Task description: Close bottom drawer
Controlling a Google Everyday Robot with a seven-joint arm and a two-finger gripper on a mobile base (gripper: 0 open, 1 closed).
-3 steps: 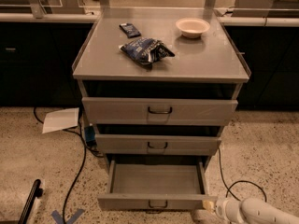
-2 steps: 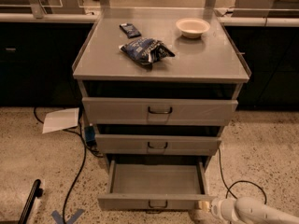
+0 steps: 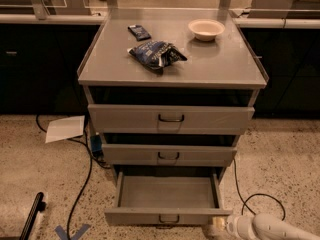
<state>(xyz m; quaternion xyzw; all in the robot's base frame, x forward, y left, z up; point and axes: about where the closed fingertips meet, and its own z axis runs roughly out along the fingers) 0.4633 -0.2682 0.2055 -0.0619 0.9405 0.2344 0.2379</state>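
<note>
The bottom drawer of the grey metal cabinet stands pulled out, empty inside, with a small dark loop handle at the centre of its front panel. The middle drawer and top drawer above it sit pushed further in. My gripper, at the end of a white arm, comes in from the bottom right. It sits at the right end of the bottom drawer's front panel, low near the floor.
The cabinet top holds a dark snack bag, a small dark packet and a white bowl. Black cables and a sheet of paper lie on the speckled floor at left; another cable loops at right.
My gripper and arm have slid a little to the left, closer to the right end of the bottom drawer's front. The drawer stands as far out as before.
</note>
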